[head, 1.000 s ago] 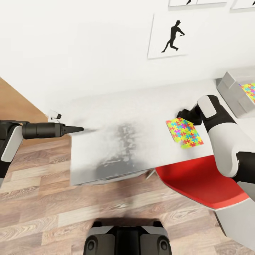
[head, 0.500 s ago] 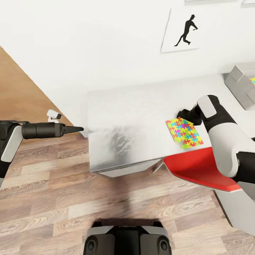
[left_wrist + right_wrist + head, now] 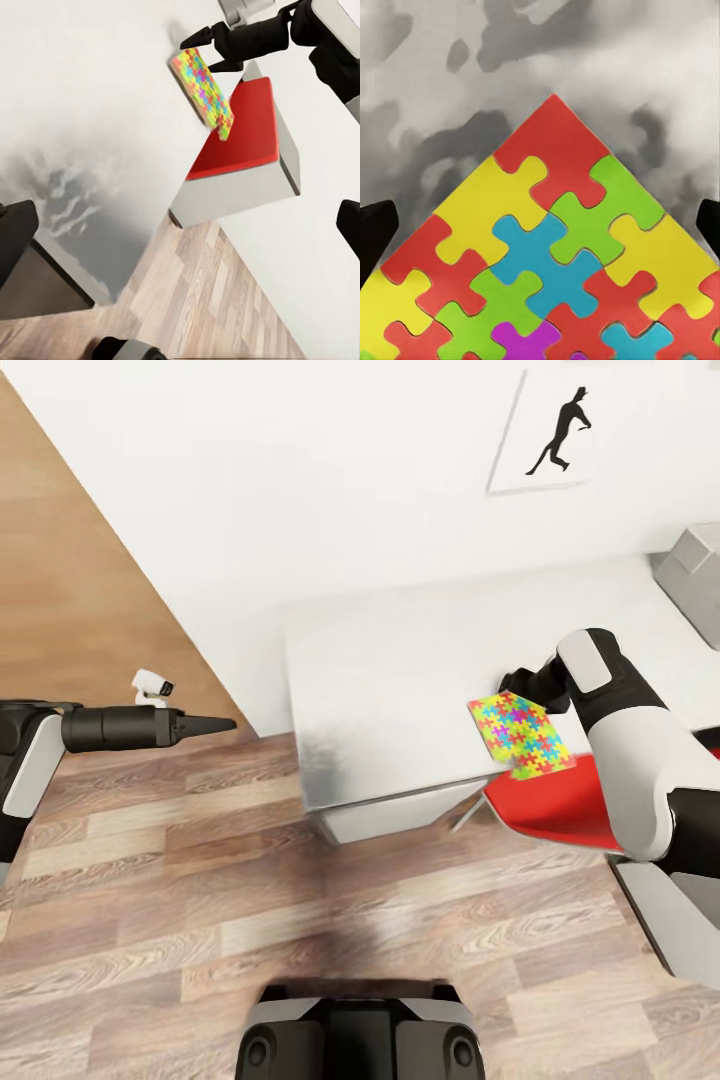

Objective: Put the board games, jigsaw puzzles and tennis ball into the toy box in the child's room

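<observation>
Right claw (image 3: 512, 687): closed on one corner of a jigsaw puzzle (image 3: 520, 735), holding the board up over the near edge of the bench (image 3: 400, 660). Board is tilted, its free end hanging out past the bench edge above a red chair seat (image 3: 560, 810). In the right wrist view the puzzle (image 3: 547, 270) spreads out from the claw as a wedge of red, yellow, green, blue and purple pieces, its far corner pointing over the mottled grey bench top (image 3: 540, 52); dark fingertips (image 3: 375, 232) show at both sides of the board.

Left claw (image 3: 215, 726): jaws wide open, nothing between them. It hangs over the wood plank floor (image 3: 200, 920), well apart from the bench, arm stretched level.

Left wrist view: the right claw (image 3: 196, 36) grips the top corner of the puzzle (image 3: 202, 86), board seen nearly edge-on, red chair seat (image 3: 240, 131) just below it.

Further out: a light grey toy box (image 3: 695, 575) sits at the far right of the bench, cut by the frame edge; contents not visible. On the white wall above hangs a black silhouette print (image 3: 560, 430). Small white object (image 3: 152, 685) beside the left claw is part of the robot's left arm. Robot base (image 3: 360, 1035) at the bottom of the head view.
</observation>
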Controlling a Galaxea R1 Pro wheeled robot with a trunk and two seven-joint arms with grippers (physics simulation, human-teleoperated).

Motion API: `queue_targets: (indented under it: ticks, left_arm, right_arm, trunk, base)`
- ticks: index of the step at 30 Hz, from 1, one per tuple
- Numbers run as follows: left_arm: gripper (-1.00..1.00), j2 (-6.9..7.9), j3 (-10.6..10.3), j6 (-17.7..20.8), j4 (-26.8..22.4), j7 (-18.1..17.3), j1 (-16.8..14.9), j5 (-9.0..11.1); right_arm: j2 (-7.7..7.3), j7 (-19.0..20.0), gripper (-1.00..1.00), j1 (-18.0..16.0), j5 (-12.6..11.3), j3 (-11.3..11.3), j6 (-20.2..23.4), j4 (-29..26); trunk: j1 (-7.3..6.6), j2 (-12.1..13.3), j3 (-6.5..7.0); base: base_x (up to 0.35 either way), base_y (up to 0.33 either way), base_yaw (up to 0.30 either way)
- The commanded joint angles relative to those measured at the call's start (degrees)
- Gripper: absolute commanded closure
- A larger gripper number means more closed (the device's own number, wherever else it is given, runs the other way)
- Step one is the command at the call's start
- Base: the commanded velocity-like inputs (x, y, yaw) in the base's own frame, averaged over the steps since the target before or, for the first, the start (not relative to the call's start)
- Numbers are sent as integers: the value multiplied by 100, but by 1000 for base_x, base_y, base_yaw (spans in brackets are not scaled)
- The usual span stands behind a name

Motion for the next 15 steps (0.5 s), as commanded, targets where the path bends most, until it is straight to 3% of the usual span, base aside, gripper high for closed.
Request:
queue_targets:
  ticks: [1, 6, 15]
  left_arm:
    - [-100, 4, -9, 29, 3, -11, -5, 12]
    - [-100, 1, -9, 29, 3, -11, -5, 16]
    - [-100, 8, -4, 29, 3, -11, -5, 16]
  right_arm:
    - [1, -57, -100, -5, -62, -9, 10, -5]
    - [1, -54, -100, -3, -66, -8, 14, -6]
    - [1, -53, -100, -2, -77, -9, 17, -8]
  trunk:
    - [1, -10, -8]
    - [1, -10, -8]
    - [1, -10, -8]
  base:
    - [-174, 234, 0]
    - [-150, 179, 0]
    - [-77, 49, 0]
